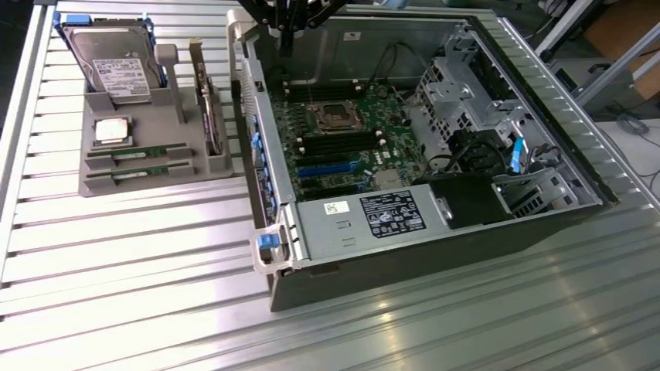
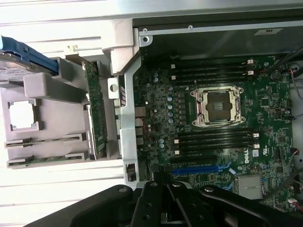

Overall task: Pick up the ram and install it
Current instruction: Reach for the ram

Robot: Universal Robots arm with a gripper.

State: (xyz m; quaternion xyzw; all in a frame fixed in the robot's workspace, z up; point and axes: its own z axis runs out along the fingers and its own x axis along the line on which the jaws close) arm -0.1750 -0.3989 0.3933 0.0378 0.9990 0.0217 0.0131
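Two ram sticks lie on edge in slots at the front of a grey holder tray [image 1: 154, 189]: one ram [image 1: 139, 152] [image 2: 45, 141] and, just in front of it, the other [image 1: 139, 175] [image 2: 45, 161]. Both are green with a white label. My gripper [image 1: 284, 45] hangs shut and holds nothing, high over the back edge of the open computer case [image 1: 413, 255], well away from the tray. Its black linkage [image 2: 156, 208] shows in the wrist view. The motherboard [image 1: 341, 151] has black memory slots [image 2: 213, 71] [image 2: 213, 139] on both sides of the CPU socket [image 2: 217, 106].
The tray also holds a hard drive [image 1: 113, 66], a square silver CPU [image 1: 111, 130] and a green card standing on edge [image 1: 212, 108]. Inside the case are a power supply [image 1: 382, 216], drive cages and cables at the exterior view's right. All of it rests on a ribbed metal table.
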